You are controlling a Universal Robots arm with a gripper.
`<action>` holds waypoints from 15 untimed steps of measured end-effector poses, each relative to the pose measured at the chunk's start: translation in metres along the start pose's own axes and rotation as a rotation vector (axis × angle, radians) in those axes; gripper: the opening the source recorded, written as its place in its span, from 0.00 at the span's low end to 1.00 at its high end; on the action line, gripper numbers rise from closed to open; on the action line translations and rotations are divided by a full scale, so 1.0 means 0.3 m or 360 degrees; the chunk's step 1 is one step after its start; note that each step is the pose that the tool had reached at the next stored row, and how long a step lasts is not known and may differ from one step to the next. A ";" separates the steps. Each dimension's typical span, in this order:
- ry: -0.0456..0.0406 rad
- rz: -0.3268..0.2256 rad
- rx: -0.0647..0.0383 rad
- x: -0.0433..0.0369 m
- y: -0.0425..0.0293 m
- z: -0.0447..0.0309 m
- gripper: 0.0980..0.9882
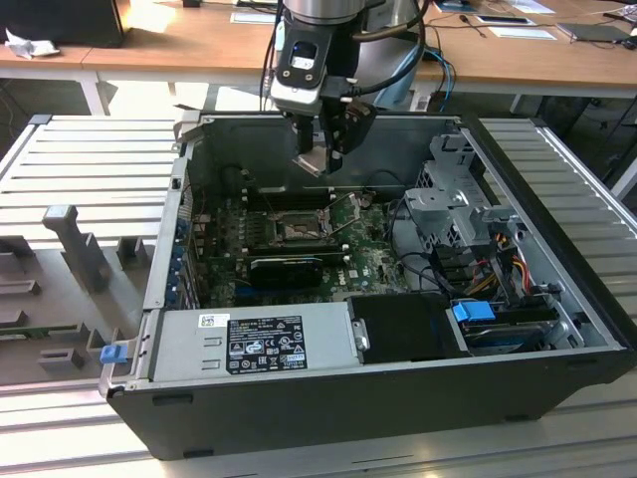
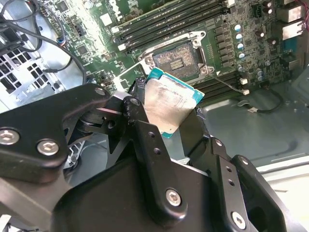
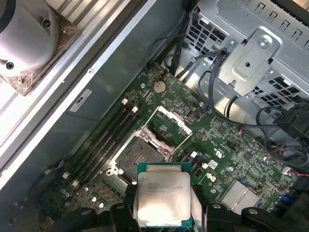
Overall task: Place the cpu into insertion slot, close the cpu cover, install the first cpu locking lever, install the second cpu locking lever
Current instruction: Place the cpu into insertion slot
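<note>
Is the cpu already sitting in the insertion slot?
No, in the first wrist view the claw holds the cpu clear of the empty insertion slot.

The arm (image 1: 320,9) is silver-grey, with black cables (image 1: 270,55) looping beside its wrist. The gripper (image 2: 166,108) is matte black; its angular linked fingers (image 2: 149,159) carry round silver screws (image 2: 173,197).

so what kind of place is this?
Probably a robotics lab or workshop: an open computer case sits on a slotted metal table, wooden desks stand behind, and the gripper holds the cpu above the motherboard.
</note>
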State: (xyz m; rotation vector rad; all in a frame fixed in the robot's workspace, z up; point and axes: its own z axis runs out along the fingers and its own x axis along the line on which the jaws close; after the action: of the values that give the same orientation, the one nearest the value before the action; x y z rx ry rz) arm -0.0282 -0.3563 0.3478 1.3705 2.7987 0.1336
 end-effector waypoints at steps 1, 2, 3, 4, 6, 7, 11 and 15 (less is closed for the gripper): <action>-0.0001 0.0006 0.0000 0.000 0.000 0.000 0.48; -0.0001 0.0015 0.0000 0.000 0.000 0.001 0.48; -0.0002 0.0024 0.0000 0.000 0.000 0.001 0.48; -0.0003 0.0033 -0.0001 0.000 0.000 0.001 0.48; -0.0008 0.0092 -0.0002 0.000 0.000 0.003 0.48; -0.0010 0.0113 -0.0002 0.000 0.000 0.004 0.48; -0.0012 0.0131 -0.0002 0.005 -0.008 0.005 0.48; -0.0015 0.0175 -0.0003 0.008 -0.011 0.006 0.48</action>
State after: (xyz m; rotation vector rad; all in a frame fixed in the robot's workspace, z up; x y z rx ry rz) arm -0.0321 -0.3563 0.3458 1.5202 2.7150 0.1315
